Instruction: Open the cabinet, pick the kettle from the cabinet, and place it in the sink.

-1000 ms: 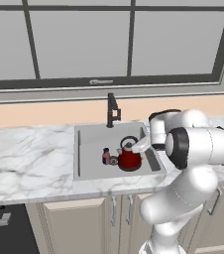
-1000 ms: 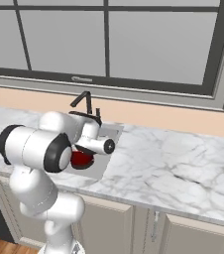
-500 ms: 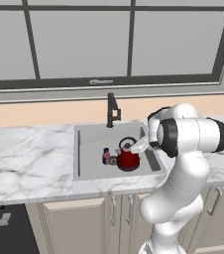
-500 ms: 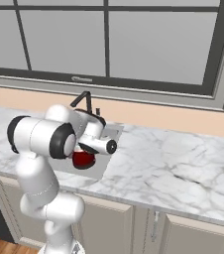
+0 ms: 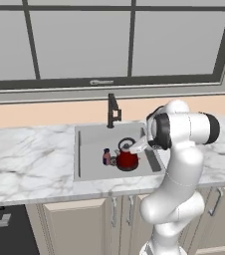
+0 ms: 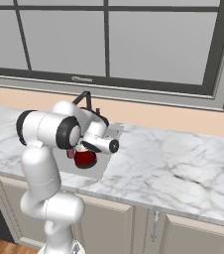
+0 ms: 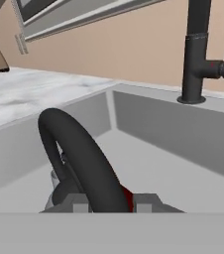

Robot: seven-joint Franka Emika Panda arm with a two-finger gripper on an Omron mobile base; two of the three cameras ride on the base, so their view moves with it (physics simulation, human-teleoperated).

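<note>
Two fingers of hand (image 7: 111,201) pinch kettle (image 5: 127,158) by black loop handle (image 7: 79,158); kettle inside sink (image 5: 92,137).

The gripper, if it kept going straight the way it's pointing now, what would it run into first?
The gripper is shut on the kettle's black loop handle, so that comes first. Beyond it, the hand view looks toward the sink's far wall below the faucet, though depth is hard to judge.

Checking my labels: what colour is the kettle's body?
Red kettle, clearest in the left base view.
</note>
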